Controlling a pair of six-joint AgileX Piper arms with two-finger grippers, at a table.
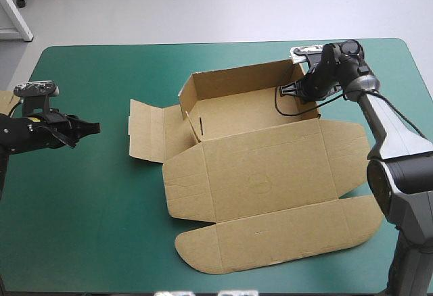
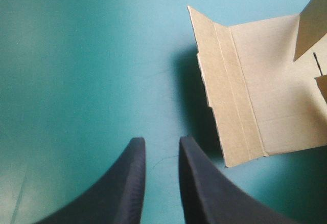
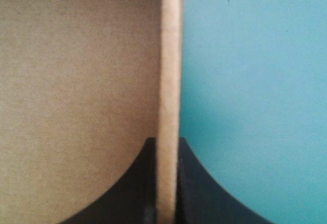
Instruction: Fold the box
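The brown box (image 1: 257,174) lies in the middle of the teal-green table, its back wall and left wall raised and its wide lid flat toward the front edge. My right gripper (image 1: 298,88) is at the box's far right corner, shut on the thin upright right wall (image 3: 169,81), which runs between its fingers (image 3: 138,183). My left gripper (image 1: 91,128) hovers over bare cover well left of the box, pointing at it. Its fingers stand a narrow gap apart with nothing between them (image 2: 159,142). The box's left flap (image 2: 245,91) sticks out ahead of it.
An edge of more brown board (image 1: 7,101) shows at the table's left edge, beside my left arm. The box's side flap (image 1: 145,130) sticks out above the cover between the left gripper and the raised walls.
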